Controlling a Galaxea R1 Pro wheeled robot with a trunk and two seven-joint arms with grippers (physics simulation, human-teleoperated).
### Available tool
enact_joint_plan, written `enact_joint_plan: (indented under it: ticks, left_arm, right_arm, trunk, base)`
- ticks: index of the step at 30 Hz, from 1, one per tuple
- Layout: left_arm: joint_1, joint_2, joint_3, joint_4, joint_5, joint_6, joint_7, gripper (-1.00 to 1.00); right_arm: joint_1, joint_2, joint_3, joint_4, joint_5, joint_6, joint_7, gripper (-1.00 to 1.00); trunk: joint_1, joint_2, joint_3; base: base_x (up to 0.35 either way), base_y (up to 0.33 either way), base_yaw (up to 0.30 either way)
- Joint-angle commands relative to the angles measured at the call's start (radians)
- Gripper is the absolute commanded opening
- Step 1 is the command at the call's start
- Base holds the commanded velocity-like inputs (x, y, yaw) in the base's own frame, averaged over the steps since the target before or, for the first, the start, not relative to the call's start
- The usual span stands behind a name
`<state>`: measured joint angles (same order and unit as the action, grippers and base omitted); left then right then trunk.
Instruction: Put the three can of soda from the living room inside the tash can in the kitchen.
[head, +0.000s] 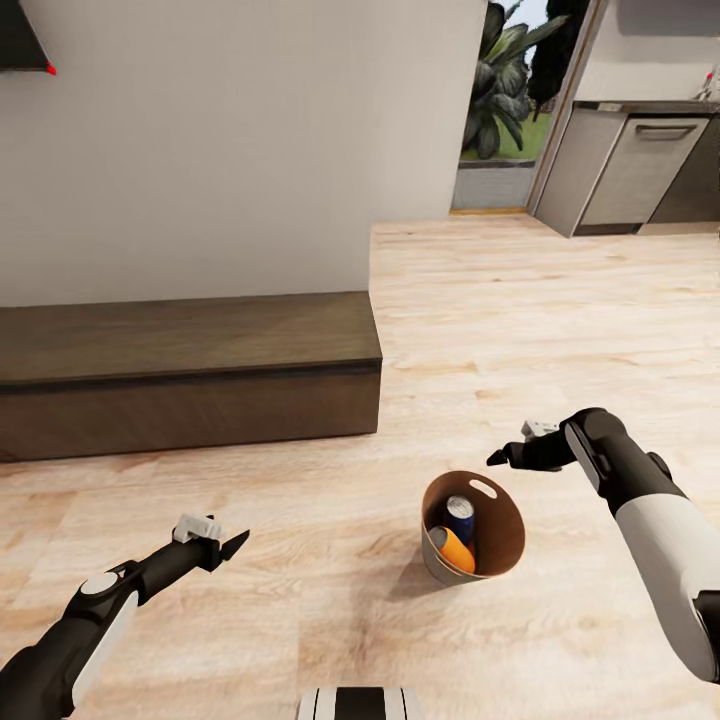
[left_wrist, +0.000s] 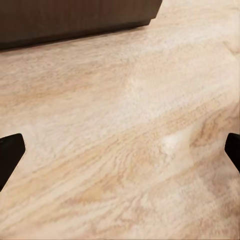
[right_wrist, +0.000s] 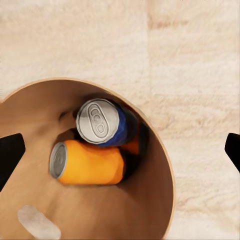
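Your trash can (head: 497, 533) stood on the floor (head: 560, 320), holding one blue can (right_wrist: 102, 122), one orange can (right_wrist: 87, 162) and a sliver of orange (right_wrist: 133, 145) hidden beneath. Both grippers' fingers (right_wrist: 11, 152) were spread, released.

Left arm extends low and forward, left gripper (head: 232, 545) empty, fingers (left_wrist: 10, 152) spread wide. Right arm reaches in from the right, elbow bent, right gripper (head: 503, 457) pointing inward, fingers (right_wrist: 10, 152) wide apart, holding nothing.

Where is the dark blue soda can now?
In the head view the dark blue can stands inside the trash can on the floor, against an orange can, below the right gripper.
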<state>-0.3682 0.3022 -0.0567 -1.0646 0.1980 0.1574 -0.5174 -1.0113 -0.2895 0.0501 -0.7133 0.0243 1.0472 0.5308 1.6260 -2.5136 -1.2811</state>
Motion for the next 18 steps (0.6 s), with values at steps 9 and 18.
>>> enact_joint_plan:
  ticks: [9, 18]
  left_arm:
    - [0.0, 0.0, 0.0, 0.0, 0.0, 0.006, 0.023, 1.0]
    - [0.0, 0.0, -0.001, 0.0, 0.0, 0.007, 0.032, 1.0]
  right_arm:
    - [0.038, 0.001, 0.001, -0.001, 0.0, 0.0, -0.009, 1.0]
    - [0.048, 0.001, 0.001, -0.017, 0.001, 0.0, -0.011, 1.0]
  trunk:
    - [-0.004, 0.002, 0.035]
    - [-0.008, 0.004, 0.07]
  base:
    - [0.0, 0.0, 0.0]
    - [0.0, 0.0, 0.0]
